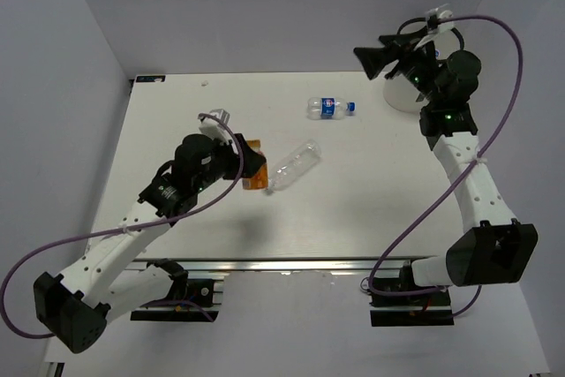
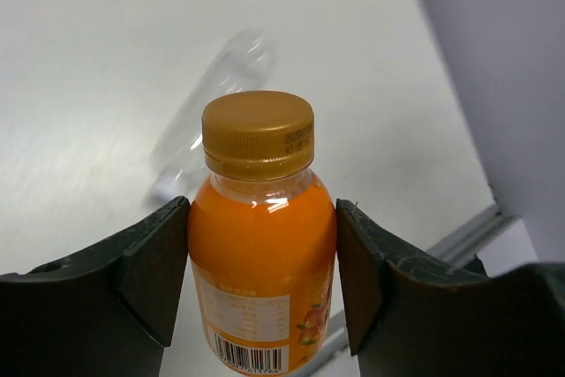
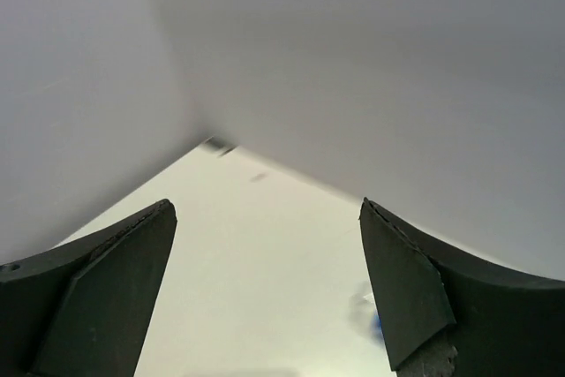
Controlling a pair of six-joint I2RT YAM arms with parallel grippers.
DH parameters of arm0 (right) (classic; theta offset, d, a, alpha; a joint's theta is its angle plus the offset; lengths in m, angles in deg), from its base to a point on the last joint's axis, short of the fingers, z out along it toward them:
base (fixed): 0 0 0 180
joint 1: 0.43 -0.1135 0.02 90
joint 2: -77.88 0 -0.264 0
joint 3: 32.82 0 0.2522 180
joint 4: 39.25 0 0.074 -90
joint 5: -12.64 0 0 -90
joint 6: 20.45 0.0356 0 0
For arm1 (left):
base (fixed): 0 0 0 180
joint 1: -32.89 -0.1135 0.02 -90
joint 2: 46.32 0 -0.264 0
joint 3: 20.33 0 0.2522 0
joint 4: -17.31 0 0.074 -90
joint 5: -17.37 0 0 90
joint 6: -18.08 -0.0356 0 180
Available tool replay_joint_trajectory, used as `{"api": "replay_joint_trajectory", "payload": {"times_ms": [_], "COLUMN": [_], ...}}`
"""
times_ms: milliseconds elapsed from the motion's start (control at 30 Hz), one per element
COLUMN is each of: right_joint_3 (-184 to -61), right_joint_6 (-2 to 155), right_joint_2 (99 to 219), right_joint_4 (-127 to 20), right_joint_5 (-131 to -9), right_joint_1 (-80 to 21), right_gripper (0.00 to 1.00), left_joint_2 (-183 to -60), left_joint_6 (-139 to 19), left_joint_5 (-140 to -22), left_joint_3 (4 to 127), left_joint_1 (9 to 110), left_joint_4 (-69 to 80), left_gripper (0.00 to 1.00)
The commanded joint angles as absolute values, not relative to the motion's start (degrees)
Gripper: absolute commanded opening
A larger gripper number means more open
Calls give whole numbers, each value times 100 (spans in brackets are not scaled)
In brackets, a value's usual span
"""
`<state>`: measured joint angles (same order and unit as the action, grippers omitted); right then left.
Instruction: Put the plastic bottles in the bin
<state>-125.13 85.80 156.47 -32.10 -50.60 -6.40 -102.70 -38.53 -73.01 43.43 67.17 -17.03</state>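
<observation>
My left gripper (image 1: 252, 165) is shut on the short orange bottle (image 1: 256, 174). In the left wrist view both fingers press the sides of the orange bottle (image 2: 260, 253), cap pointing away. A clear unlabelled bottle (image 1: 294, 165) lies on the table just right of it and shows blurred in the left wrist view (image 2: 212, 112). A clear bottle with a blue label and cap (image 1: 328, 108) lies farther back. The white bin (image 1: 397, 94) stands at the back right, mostly hidden by my right arm. My right gripper (image 1: 366, 59) is open and empty, raised beside the bin (image 3: 265, 205).
The white table (image 1: 203, 227) is enclosed by grey walls at the left, back and right. Its metal front rail (image 1: 291, 264) runs above the arm bases. A purple cable loops off each arm.
</observation>
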Motion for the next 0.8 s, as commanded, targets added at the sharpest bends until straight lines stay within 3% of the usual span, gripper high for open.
{"api": "replay_joint_trajectory", "payload": {"times_ms": [0,100,267,767], "right_joint_3": [-11998,-11489,-10944,-10275], "right_joint_6": [10306,11065,10902,10304], "right_joint_2": [15865,15997,16015,16059], "right_joint_4": [-2623,-1911,-1776,-2612], "right_joint_5": [-3071,-2508,-2189,-4449], "right_joint_1": [-789,-1034,-1745,-2538], "right_gripper": [89,89,89,85], "left_joint_2": [-10589,-11388,-12644,-12788], "left_joint_6": [-5061,-6309,-7691,-7675], "left_joint_5": [-8652,-9885,-9952,-10198], "left_joint_3": [4203,4667,5494,5346], "left_joint_1": [6743,6743,6743,6743], "left_joint_4": [578,699,347,970], "left_gripper": [0,0,0,0]}}
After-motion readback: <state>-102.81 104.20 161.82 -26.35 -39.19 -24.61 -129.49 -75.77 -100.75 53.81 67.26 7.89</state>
